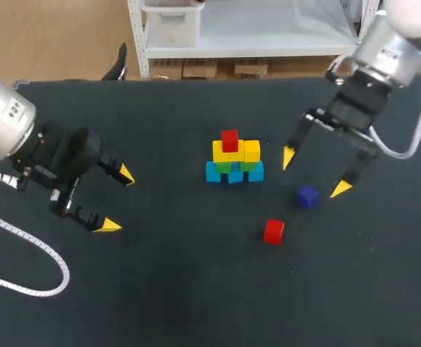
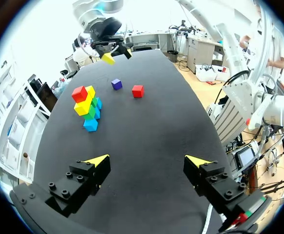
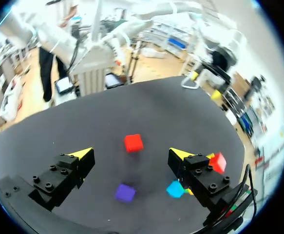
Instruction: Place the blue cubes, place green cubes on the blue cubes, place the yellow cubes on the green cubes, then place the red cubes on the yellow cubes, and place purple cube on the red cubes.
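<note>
Annoyingly, in the right wrist view my own finger hides most of the cube stack (image 1: 233,162), which is blue, green, yellow, with one red on top, mid-surface (image 1: 167,289). The purple cube (image 1: 307,196) sits below my right fingers (image 1: 289,156), the loose red cube (image 1: 274,231) nearby. My left fingers (image 1: 110,225) and the right ones are both spread, holding nothing.

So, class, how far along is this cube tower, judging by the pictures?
Done: blue cubes at the base, green cubes on them, yellow cubes above, and one red cube on top. In hand: nothing; the right gripper hangs open near the purple cube, and the left gripper is open, well away from the stack. Left: the loose red cube on the table, then the purple cube.
</note>
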